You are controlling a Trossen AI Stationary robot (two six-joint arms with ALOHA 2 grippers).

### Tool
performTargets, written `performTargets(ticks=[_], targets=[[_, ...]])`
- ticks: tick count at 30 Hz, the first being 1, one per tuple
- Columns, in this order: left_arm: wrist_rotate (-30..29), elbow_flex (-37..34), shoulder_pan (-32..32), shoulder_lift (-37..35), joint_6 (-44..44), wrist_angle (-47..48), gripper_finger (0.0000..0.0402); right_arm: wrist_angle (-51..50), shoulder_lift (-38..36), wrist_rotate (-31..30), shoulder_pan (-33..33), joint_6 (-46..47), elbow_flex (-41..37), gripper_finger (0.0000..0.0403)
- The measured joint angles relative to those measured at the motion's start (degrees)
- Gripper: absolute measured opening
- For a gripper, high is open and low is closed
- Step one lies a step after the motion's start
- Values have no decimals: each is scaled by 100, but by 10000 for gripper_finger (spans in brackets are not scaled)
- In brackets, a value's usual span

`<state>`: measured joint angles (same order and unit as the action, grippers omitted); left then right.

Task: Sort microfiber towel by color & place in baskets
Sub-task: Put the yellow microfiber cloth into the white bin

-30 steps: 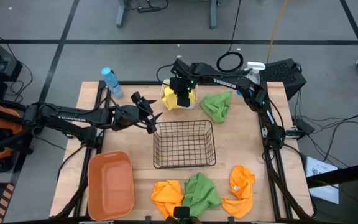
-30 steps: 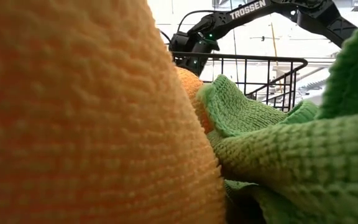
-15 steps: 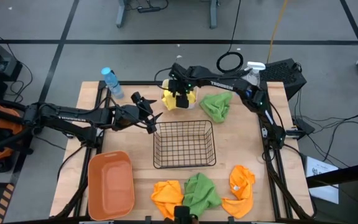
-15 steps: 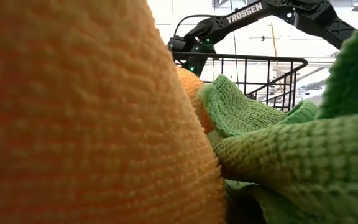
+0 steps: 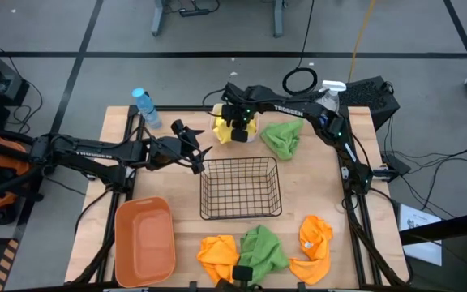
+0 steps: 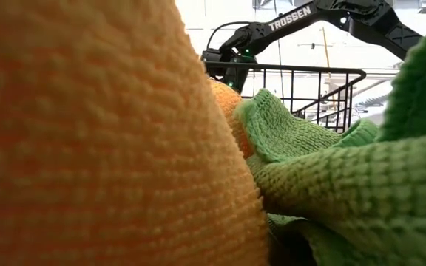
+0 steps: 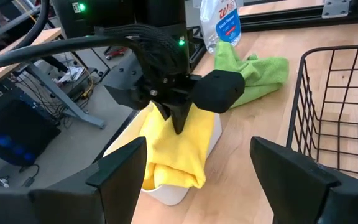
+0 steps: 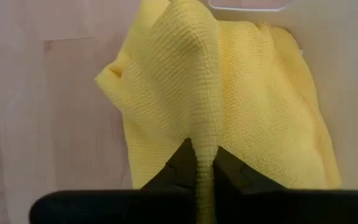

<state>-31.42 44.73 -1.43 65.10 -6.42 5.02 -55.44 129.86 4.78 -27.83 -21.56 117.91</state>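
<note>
The white tub [image 5: 235,138] stands at the far middle of the table with yellow towel [image 7: 176,152] in it; some of the cloth drapes over its rim [image 7: 166,194]. My right gripper [image 5: 236,124] hovers above the tub, shut on the yellow cloth. My left gripper [image 5: 198,161] waits open by the far left corner of the black wire basket [image 5: 240,188]. One green towel [image 5: 284,136] lies right of the tub. Two orange towels [image 5: 217,250] [image 5: 313,242] and a green one [image 5: 262,250] lie along the near edge. The orange-brown tub [image 5: 144,239] sits near left. My right gripper [image 8: 201,163] pinches a raised fold of the yellow towel [image 8: 202,134] between its two fingers, coming from above and pointing down [image 7: 179,121]. The cloth fans out below the fingers into the white tub [image 8: 253,7], and part of it spills over onto the table.
A blue-capped water bottle [image 5: 146,107] stands far left and a clear spray bottle [image 5: 331,91] far right, next to the green towel. The low view is mostly blocked by an orange towel [image 6: 87,133] and a green towel [image 6: 331,170] close to the camera.
My right gripper has moved down slightly over the white tub, shut on the yellow towel.
</note>
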Motion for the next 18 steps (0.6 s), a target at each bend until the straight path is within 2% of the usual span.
performTargets(ticks=[13,18], targets=[[-2,0,0,0,-11,3,292,267,-547,-9,-272,310,44,5],[-2,0,0,0,-35,2,292,487,-511,-37,-481,465,59,3]])
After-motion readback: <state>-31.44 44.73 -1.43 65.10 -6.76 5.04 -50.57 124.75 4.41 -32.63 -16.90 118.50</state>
